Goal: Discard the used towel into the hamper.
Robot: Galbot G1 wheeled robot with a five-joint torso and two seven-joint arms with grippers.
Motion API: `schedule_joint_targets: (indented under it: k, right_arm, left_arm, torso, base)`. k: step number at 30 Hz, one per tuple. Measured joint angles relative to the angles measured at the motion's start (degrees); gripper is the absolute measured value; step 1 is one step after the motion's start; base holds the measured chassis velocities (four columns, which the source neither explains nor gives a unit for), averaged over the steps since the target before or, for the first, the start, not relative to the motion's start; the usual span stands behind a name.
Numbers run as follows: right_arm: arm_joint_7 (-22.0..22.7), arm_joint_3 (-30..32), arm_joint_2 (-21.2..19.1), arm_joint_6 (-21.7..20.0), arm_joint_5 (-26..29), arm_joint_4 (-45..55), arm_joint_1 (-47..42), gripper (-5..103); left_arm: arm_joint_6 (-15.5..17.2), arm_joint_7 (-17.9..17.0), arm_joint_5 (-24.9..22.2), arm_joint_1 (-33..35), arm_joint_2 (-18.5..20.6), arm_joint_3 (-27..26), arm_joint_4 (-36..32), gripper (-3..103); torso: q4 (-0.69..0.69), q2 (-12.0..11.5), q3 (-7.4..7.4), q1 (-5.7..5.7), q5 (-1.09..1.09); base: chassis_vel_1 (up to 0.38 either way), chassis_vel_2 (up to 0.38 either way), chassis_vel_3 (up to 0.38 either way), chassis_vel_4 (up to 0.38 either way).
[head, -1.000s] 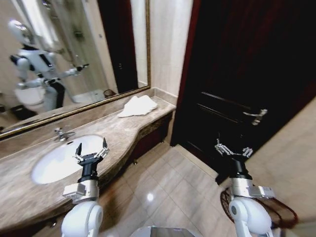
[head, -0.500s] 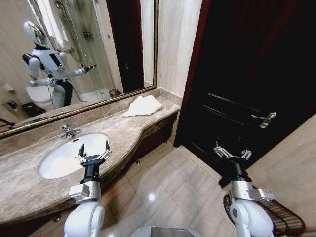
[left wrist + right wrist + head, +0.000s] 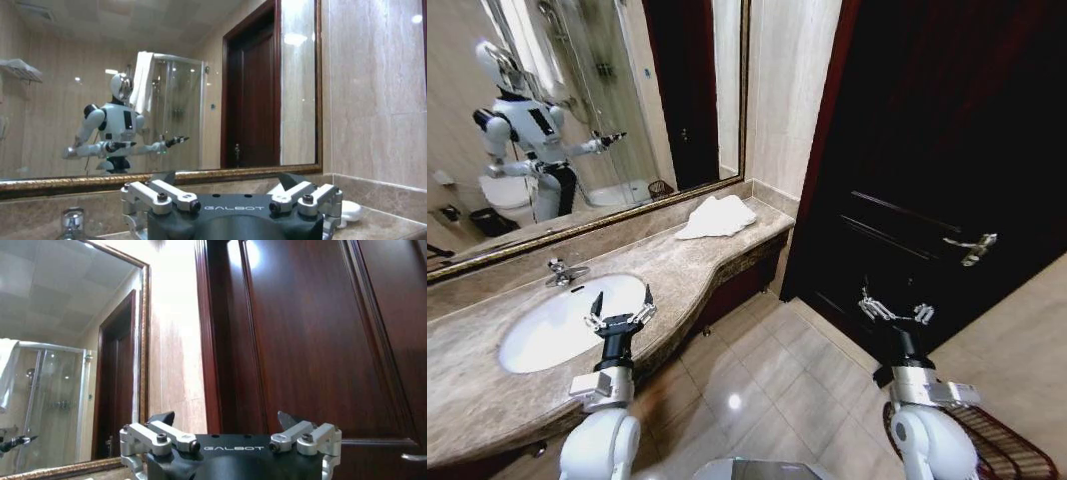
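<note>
The left end effector (image 3: pixel 620 305) hovers over the front edge of the marble surface (image 3: pixel 487 400), just beside the sink (image 3: pixel 552 335), its fingers spread wide and holding nothing. Farther back on the surface, near the mirror (image 3: pixel 577 110), lies the white towel (image 3: pixel 715 216). The right end effector (image 3: pixel 892 312) hangs over the floor before the dark door (image 3: pixel 947 150), also spread wide. The hamper (image 3: pixel 997 445) stands on the floor behind the right arm.
</note>
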Motion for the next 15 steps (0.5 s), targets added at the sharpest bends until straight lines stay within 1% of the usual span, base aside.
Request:
schedule_joint_targets:
  k: [9, 15]
  right_arm:
    - [0.0, -0.2, 0.0, 0.0, 0.0, 0.0, 0.1, 100]
    - [-0.1, -0.2, 0.0, 0.1, -0.1, 0.0, -0.1, 100]
  left_arm:
    - [0.0, 0.6, -0.2, 0.0, 0.0, -0.1, 0.2, 100]
    - [-0.1, 0.7, -0.2, 0.0, 0.0, -0.1, 0.5, 100]
  torso:
    - [0.0, 0.0, 0.0, -0.01, 0.0]
    - [0.0, 0.0, 0.0, -0.01, 0.0]
  base:
    - [-0.065, 0.054, 0.068, -0.052]
    - [-0.114, 0.109, 0.135, -0.115]
